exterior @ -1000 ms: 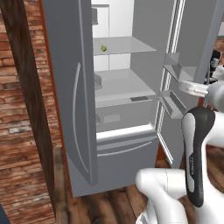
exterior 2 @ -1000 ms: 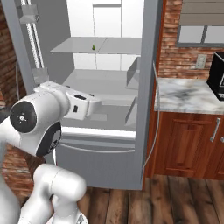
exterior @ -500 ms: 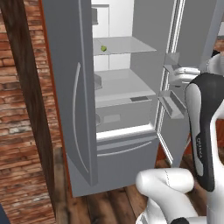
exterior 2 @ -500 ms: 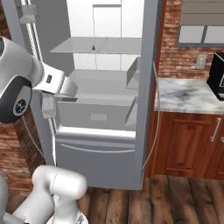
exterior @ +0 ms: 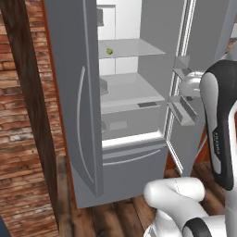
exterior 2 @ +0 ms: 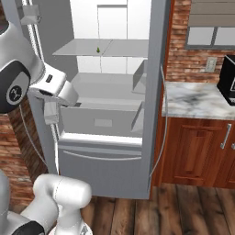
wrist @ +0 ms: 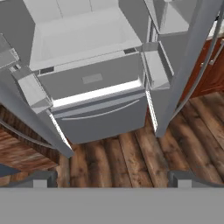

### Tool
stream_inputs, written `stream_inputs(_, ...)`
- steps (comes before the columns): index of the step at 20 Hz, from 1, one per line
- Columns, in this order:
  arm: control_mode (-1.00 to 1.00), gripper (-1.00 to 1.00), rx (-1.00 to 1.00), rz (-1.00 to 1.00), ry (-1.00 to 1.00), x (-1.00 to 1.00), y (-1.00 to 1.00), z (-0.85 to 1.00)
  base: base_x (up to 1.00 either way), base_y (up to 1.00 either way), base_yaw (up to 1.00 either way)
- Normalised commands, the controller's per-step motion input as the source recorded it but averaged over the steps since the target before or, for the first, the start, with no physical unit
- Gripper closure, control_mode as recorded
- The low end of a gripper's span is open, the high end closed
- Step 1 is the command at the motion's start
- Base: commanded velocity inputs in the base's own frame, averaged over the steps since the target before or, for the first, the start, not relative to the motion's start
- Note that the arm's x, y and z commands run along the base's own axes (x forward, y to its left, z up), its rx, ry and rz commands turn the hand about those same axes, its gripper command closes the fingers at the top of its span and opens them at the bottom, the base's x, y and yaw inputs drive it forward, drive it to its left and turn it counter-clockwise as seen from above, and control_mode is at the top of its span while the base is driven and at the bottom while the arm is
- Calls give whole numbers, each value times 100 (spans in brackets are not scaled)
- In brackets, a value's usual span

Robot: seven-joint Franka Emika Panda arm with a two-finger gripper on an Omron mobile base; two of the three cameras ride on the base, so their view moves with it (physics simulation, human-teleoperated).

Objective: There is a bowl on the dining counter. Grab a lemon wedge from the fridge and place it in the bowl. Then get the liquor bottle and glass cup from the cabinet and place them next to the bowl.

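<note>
In front of the open fridge (exterior: 134, 97), I hold my arm raised, with both doors swung wide. My claw (wrist: 111, 177) has its fingers (wrist: 37, 178) spread far apart, with nothing between them, and it looks down over the lower drawer (wrist: 98, 116) and the wooden floor (wrist: 131, 162). The lemon wedge (exterior: 109, 51) sits on the upper glass shelf (exterior: 134, 46), a small green-yellow piece near the front edge, well apart from my claw; from the right base camera it shows as a small speck (exterior 2: 97, 49) on that same shelf. The shelf below it looks bare. To the right of the fridge stands a marble counter (exterior 2: 197, 98) over wooden cabinets (exterior 2: 197, 151), with a dark appliance (exterior 2: 227, 73) at its far end.
</note>
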Motion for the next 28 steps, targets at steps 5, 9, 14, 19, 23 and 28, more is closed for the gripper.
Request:
stream_inputs(5, -100, -100, 0, 0, 0, -7, 0, -56, 0, 0, 0)
stream_inputs(9, -100, -100, 0, 0, 0, -3, -6, -40, 0, 0, 0)
stream_inputs(14, 100, -100, 0, 0, 0, 0, -5, -3, 2, -14, 0)
stream_inputs(19, 100, -100, 0, 0, 0, 0, 0, 0, 43, -22, 1)
stream_inputs(23, 100, -100, 0, 0, 0, 0, 0, 0, 78, -4, 18)
stream_inputs(28, 100, -100, 0, 0, 0, 0, 0, 0, 82, -3, 29)
